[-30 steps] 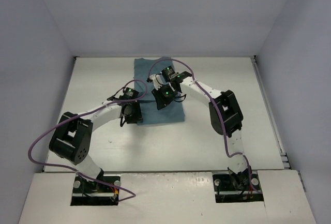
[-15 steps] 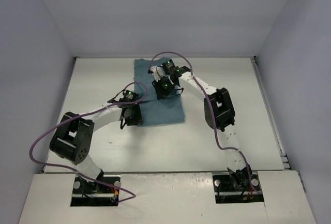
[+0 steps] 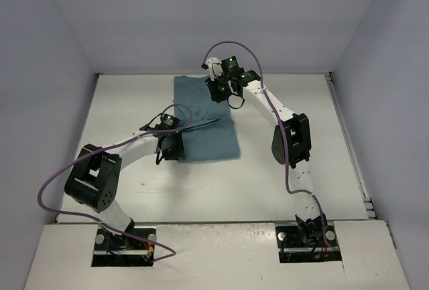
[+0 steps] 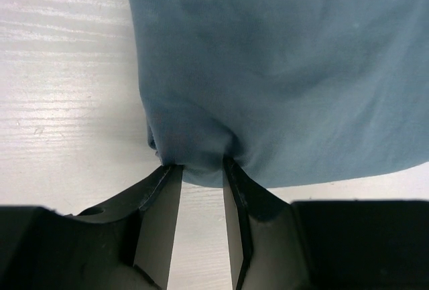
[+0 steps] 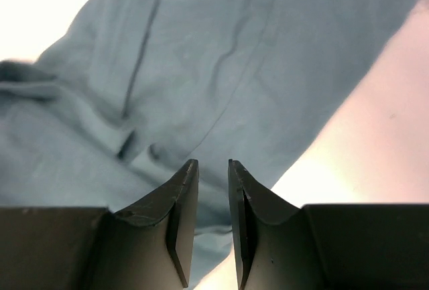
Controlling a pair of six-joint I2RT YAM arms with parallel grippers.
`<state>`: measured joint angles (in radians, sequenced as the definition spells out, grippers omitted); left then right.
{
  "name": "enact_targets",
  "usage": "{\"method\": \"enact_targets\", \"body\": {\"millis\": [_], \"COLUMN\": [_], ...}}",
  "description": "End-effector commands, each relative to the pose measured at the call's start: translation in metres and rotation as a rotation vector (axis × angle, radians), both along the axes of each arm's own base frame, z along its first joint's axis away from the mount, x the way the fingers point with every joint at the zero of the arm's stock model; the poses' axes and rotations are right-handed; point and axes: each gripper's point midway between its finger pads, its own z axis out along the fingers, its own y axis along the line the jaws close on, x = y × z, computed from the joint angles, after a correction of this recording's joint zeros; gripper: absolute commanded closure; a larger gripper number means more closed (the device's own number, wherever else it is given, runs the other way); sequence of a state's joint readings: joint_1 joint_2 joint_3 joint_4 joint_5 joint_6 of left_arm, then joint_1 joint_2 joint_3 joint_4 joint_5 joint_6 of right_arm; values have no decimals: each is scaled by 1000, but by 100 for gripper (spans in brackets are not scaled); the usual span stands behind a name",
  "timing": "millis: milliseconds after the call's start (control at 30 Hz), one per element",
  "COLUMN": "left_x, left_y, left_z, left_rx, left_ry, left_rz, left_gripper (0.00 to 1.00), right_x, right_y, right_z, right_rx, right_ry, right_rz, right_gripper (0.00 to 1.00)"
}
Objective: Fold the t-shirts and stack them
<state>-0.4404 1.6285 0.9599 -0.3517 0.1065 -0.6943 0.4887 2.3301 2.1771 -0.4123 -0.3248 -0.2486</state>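
A single teal t-shirt [image 3: 209, 134] lies on the white counter [image 3: 301, 169], folded down to a rough upright rectangle. From the middle of the counter it stretches toward 12 o'clock, its far edge close to the back wall at about 11 o'clock. A shallow crease runs across it a little beyond its midline.

The left hand [image 3: 174, 151] sits at the shirt's 7 o'clock corner, low on the counter. In the left wrist view its two dark fingers [image 4: 159, 203] are clenched on the cloth. A small bunch of teal fabric is gathered between the tips and puckers outward from the pinch. The shirt's left edge runs away toward 12 o'clock from that point, and its near edge trails off toward 3 o'clock, with bare white counter on either side.

The right arm reaches across to the far end of the shirt, and the right hand [image 3: 218, 92] hangs over its 1 o'clock corner. Seen from the right wrist, this hand is released: its fingertips [image 5: 186, 189] stand only a slim gap apart, with nothing between them, and they are clear of the fabric below. Under them the cloth shows a straight seam, a few soft wrinkles and a folded ridge toward 9 o'clock. Bright counter shows past the shirt's edge toward 3 o'clock.
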Motion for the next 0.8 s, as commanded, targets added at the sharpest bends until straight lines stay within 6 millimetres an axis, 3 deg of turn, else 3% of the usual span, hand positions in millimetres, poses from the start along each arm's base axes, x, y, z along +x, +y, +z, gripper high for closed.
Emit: {"method": "enact_targets", "body": {"millis": [0, 100, 233, 400, 700, 767], "left_x": [25, 24, 21, 18, 13, 11], "left_y": [-4, 1, 4, 4, 4, 4], "left_z": [50, 51, 43, 32, 14, 13], "left_rx": [-28, -15, -15, -14, -11, -17], "left_ry": [-142, -148, -131, -114, -69, -68], "left_rz": [-5, 0, 6, 9, 8, 8], "left_gripper": [72, 72, 72, 72, 72, 72], "right_x": [-52, -97, -120, -120, -105, -99], "right_y": [23, 48, 64, 82, 94, 96], "right_z": [37, 19, -10, -30, -74, -73], "right_rx": [114, 93, 92, 91, 73, 76], "right_ry": [47, 107, 190, 218, 266, 253], "right_rz": [115, 221, 266, 293, 272, 268], "right_gripper": [78, 78, 78, 77, 77, 77]}}
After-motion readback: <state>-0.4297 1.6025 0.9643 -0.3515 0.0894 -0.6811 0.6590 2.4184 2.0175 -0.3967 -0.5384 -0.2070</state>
